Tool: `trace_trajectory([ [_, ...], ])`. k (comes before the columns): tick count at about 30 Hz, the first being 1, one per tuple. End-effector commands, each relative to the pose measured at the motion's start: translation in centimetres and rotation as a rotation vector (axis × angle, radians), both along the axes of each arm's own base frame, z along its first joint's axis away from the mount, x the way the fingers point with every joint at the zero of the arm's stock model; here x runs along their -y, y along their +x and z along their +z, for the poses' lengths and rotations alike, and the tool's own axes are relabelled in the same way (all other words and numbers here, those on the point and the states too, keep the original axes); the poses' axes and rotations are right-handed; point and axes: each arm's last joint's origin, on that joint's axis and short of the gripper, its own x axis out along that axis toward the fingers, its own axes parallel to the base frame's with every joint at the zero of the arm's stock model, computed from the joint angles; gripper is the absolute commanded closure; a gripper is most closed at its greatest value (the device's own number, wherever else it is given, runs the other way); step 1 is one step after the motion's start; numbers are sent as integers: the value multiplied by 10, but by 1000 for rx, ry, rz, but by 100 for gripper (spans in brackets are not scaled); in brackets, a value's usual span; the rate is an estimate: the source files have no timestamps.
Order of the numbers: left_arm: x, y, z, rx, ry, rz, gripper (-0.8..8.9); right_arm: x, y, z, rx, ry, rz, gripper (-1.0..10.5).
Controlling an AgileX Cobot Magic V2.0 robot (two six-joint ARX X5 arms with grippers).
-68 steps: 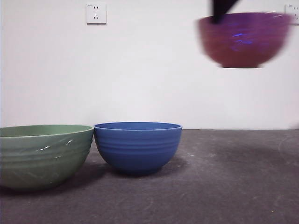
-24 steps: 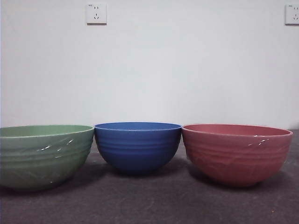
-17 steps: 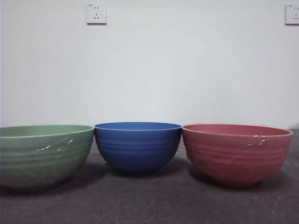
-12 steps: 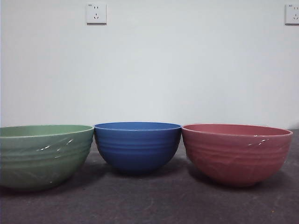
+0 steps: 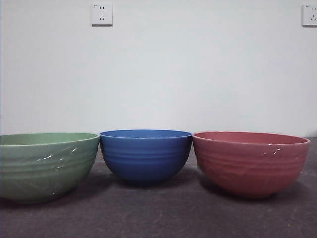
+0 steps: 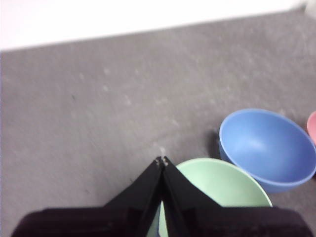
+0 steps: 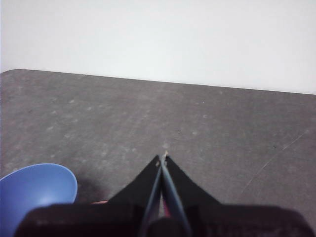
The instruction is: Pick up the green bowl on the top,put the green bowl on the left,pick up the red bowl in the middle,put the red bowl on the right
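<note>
The green bowl (image 5: 45, 164) stands upright on the table at the left of the front view. It also shows in the left wrist view (image 6: 217, 190), below my left gripper (image 6: 161, 160), which is shut and empty above it. The red bowl (image 5: 250, 162) stands upright at the right. Only a sliver of it shows in the left wrist view (image 6: 312, 126). My right gripper (image 7: 162, 157) is shut and empty, raised above the table. Neither gripper shows in the front view.
A blue bowl (image 5: 145, 155) stands between the green and red bowls, close to both; it also shows in the left wrist view (image 6: 266, 148) and the right wrist view (image 7: 34, 190). The table is dark grey felt (image 5: 158, 213). A white wall with two sockets stands behind.
2.8 s ago the red bowl hung in a gripper high at the right. Since 1.0 s ago it has stood on the table at the right and no bowl has moved.
</note>
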Motion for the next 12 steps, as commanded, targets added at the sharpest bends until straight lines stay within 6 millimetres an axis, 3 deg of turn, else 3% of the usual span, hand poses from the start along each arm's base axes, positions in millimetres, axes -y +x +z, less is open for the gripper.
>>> trace_trajectory([
  [1,-6,-24,8,146,31,-15,817,0,0,0,2,10,0,943],
  [6,-13,-45,1,273,25,62,817,0,0,0,2,10,0,943],
  [12,-17,-20,-62,269,50,155,817,0,0,0,2,10,0,943],
])
